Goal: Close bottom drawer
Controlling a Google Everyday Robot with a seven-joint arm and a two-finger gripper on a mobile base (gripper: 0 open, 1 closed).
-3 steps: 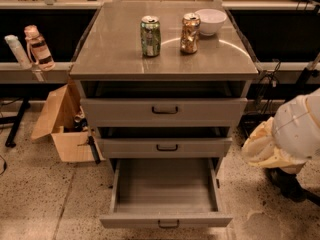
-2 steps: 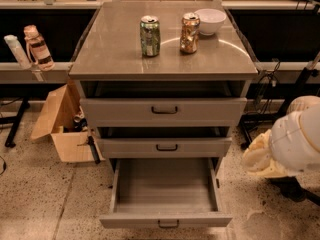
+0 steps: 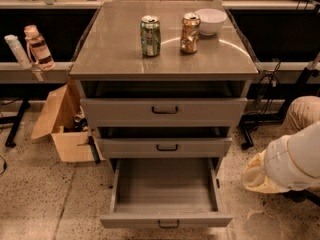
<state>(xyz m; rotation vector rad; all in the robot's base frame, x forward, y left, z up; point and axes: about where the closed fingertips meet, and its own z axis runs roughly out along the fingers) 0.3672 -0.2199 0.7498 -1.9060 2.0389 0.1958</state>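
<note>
The bottom drawer [image 3: 167, 219] is pulled far out toward me, its plain grey inside [image 3: 165, 184] bare. Its small black handle [image 3: 168, 225] sits at the centre of the front panel, near the lower edge of the view. Above it, the middle drawer front [image 3: 165, 147] and the top drawer front [image 3: 164, 111] each stand a little way out. My arm's white and cream shell [image 3: 285, 164] shows, at the right, beside the open drawer and apart from it. The gripper itself is in view.
On the cabinet top [image 3: 115, 49] stand a green can [image 3: 150, 36], a brown can [image 3: 190, 32] and a white bowl [image 3: 210, 21]. An open cardboard box [image 3: 62, 126] sits on the floor at the left. Bottles [image 3: 37, 46] rest on a left shelf. Cables and a stand leg [image 3: 260, 116] lie at the right.
My arm's shell at the right has shifted slightly lower. The drawers and the cans have not moved.
</note>
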